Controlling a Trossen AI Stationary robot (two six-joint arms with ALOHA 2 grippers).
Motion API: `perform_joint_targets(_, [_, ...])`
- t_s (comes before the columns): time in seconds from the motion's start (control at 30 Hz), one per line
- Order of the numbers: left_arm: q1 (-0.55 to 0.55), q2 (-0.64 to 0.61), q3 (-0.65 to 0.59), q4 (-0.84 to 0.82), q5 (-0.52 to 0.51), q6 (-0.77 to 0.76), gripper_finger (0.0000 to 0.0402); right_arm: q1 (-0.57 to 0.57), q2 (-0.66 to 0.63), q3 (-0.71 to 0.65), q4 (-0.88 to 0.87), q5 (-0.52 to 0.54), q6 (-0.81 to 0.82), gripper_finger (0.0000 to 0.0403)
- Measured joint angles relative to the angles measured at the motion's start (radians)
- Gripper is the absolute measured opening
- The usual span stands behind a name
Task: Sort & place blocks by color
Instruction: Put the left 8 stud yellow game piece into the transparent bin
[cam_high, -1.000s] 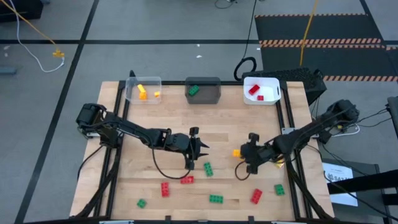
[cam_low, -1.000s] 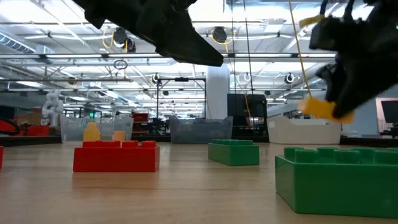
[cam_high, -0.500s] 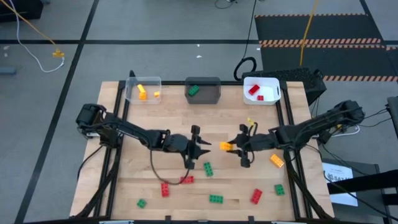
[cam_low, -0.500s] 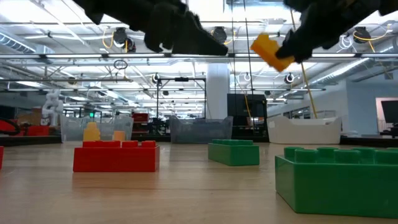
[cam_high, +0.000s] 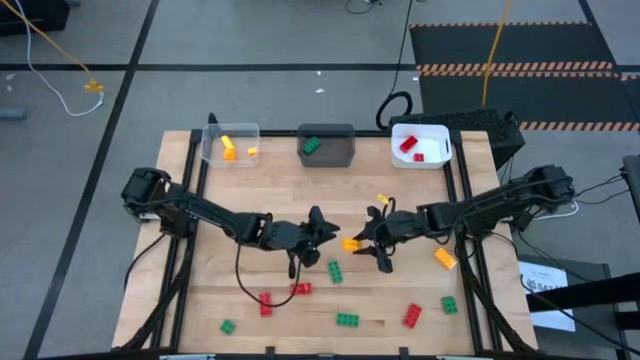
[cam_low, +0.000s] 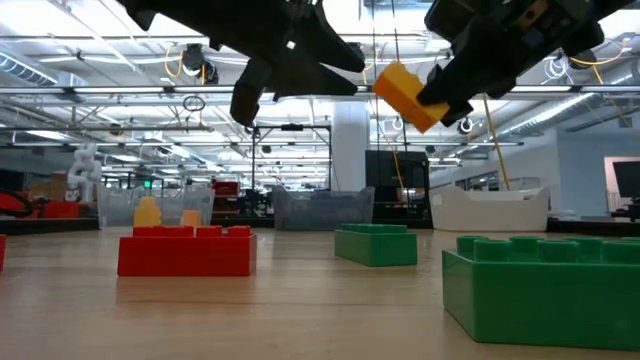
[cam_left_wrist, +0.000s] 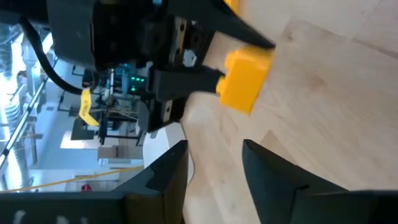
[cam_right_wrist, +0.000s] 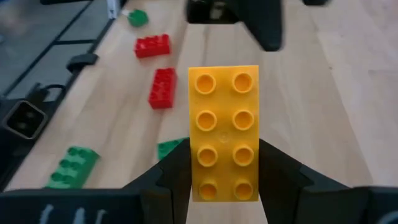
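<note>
My right gripper (cam_high: 368, 240) is shut on a yellow brick (cam_right_wrist: 224, 134) with two rows of studs, held in the air over the table's middle (cam_low: 408, 95). My left gripper (cam_high: 322, 232) is open and empty. It faces the brick from the table's left, a short gap away, its two fingers (cam_left_wrist: 168, 171) apart with the brick (cam_left_wrist: 245, 81) ahead of them. Loose red and green bricks lie on the table nearer the front, such as a green one (cam_high: 334, 270) and a red one (cam_high: 300, 289). My right gripper pinches the yellow brick's two long sides (cam_right_wrist: 194, 177) between its two fingers, at the end nearest the wrist. The fingers come about level from the table's right and lie along the brick, which sticks out ahead of them. The brick is clear of the table, tilted, studs toward the wrist camera.
Three bins stand at the far edge: a clear one (cam_high: 231, 145) with yellow bricks, a dark grey one (cam_high: 326, 145) with a green brick, a white one (cam_high: 419, 146) with red bricks. An orange brick (cam_high: 444, 258) lies at the right; red (cam_high: 412, 315) and green (cam_high: 347, 320) bricks lie near the front edge.
My right gripper has risen and gone toward the table's left with the yellow brick, which is now lifted well clear of the table and close to my left gripper. My left gripper has turned and risen a little.
</note>
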Motion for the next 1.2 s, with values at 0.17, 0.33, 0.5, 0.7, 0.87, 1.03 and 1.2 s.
perform_joint_targets(0.17, [-0.003,0.000,0.000,0.001,0.001,-0.004,0.0217,-0.017,0.005,0.000,0.004,0.000,-0.013,0.0130])
perform_joint_targets(0.33, [-0.003,0.000,0.000,0.010,0.050,-0.038,0.0281,-0.031,0.002,0.000,0.064,-0.002,-0.033,0.0130])
perform_joint_targets(0.5, [-0.003,0.000,0.000,0.040,0.078,-0.036,0.0306,-0.062,0.024,0.001,0.167,-0.026,-0.034,0.0130])
perform_joint_targets(0.7, [-0.001,0.000,0.000,0.067,0.091,-0.033,0.0284,-0.088,0.077,0.001,0.212,-0.091,-0.029,0.0130])
perform_joint_targets(0.87, [0.012,0.000,0.000,0.045,0.102,-0.059,0.0246,-0.089,0.111,0.006,0.256,-0.113,-0.027,0.0130])
perform_joint_targets(1.03, [0.015,0.000,0.000,0.015,0.092,-0.061,0.0216,-0.089,0.132,0.045,0.249,-0.157,-0.030,0.0130])
perform_joint_targets(1.2, [0.014,0.000,0.000,0.004,0.089,-0.077,0.0178,-0.088,0.139,0.063,0.230,-0.180,-0.033,0.0130])
